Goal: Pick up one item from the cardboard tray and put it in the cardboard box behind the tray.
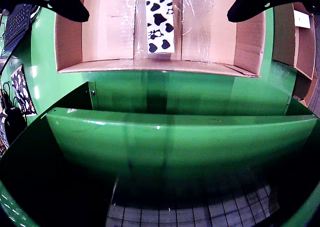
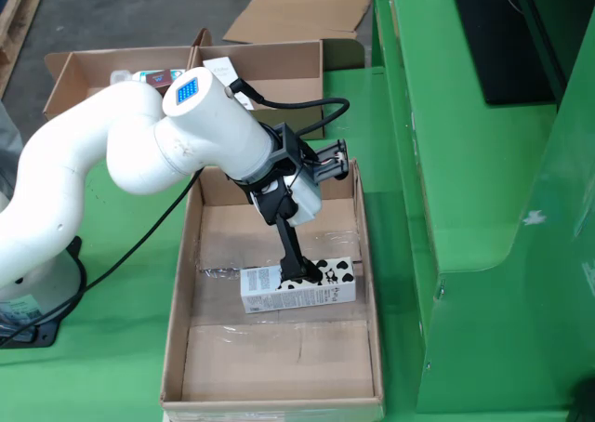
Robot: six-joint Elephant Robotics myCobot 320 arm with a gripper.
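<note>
A long white carton with black cow spots (image 1: 160, 22) lies on the floor of the open cardboard tray (image 1: 105, 42). In the fixed view the carton (image 2: 311, 290) lies across the tray (image 2: 178, 283) near its middle. My gripper (image 1: 157, 14) is open, its two black fingers (image 1: 65, 4) spread wide, one on each side of the carton and above it. In the fixed view the gripper (image 2: 299, 255) hangs over the carton, one finger reaching down to it. Two cardboard boxes (image 2: 107, 69) (image 2: 274, 64) stand beyond the tray.
A green metal cabinet (image 2: 465, 208) runs along the tray's right side in the fixed view; its edge (image 1: 170, 132) fills the lower wrist view. Flattened cardboard (image 2: 297, 13) lies at the back. A black cable (image 2: 139, 241) trails from the arm. A keyboard (image 1: 17, 22) is at the left.
</note>
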